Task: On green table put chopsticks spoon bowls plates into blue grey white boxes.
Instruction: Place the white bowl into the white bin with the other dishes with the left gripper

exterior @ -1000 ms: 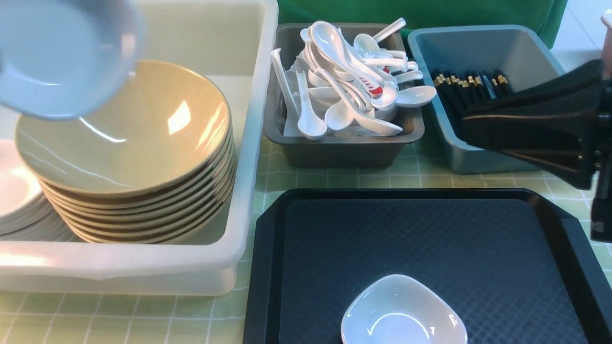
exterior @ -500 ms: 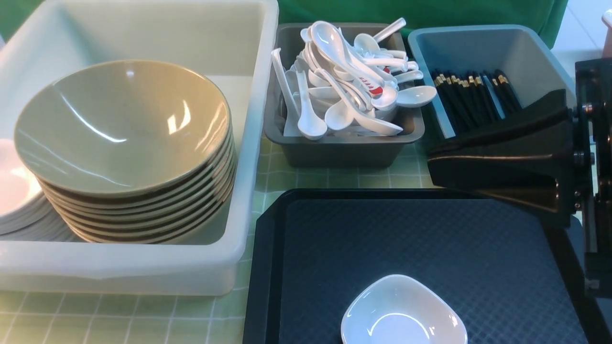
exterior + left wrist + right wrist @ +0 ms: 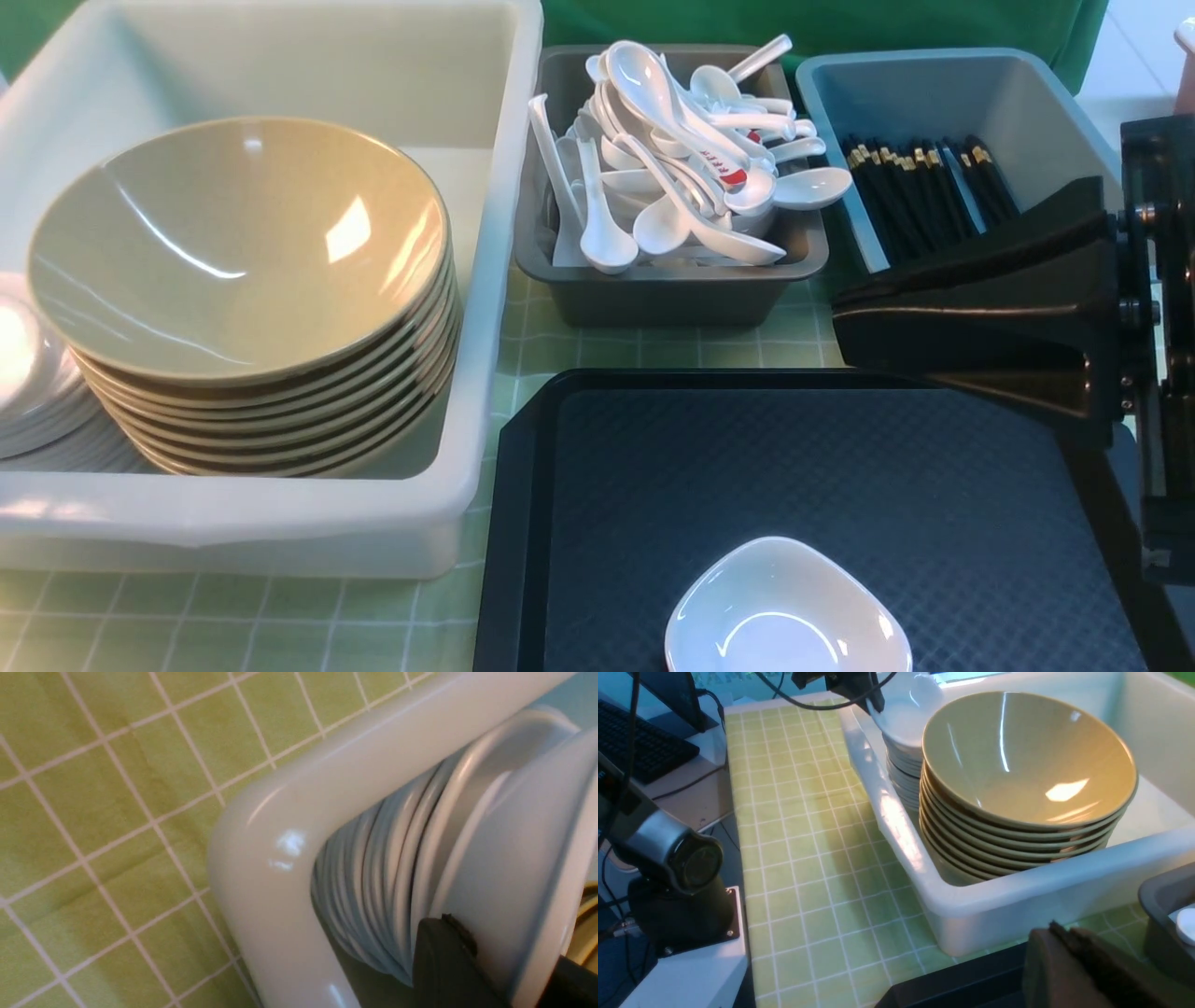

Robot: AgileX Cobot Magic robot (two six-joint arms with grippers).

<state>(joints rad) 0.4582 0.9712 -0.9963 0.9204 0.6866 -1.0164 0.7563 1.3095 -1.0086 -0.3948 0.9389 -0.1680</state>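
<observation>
A white plate (image 3: pixel 787 611), cut off, lies nearest on the black tray (image 3: pixel 653 467). Right fingers (image 3: pixel 840 322), shut and empty, hang over its far right corner, masking part of the blue box (image 3: pixel 934 93) of chopsticks (image 3: pixel 920 182). Left, the white box (image 3: pixel 280 527) holds bowls (image 3: pixel 233 243) and stacked plates (image 3: pixel 901 774); left fingers (image 3: pixel 873 701) grip the top plate (image 3: pixel 908 714). The red-marked spoon (image 3: pixel 726 168) lies in the far grey box (image 3: pixel 653 299).

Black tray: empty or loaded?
Loaded: one small white plate sits on the black tray, at its near edge.
</observation>
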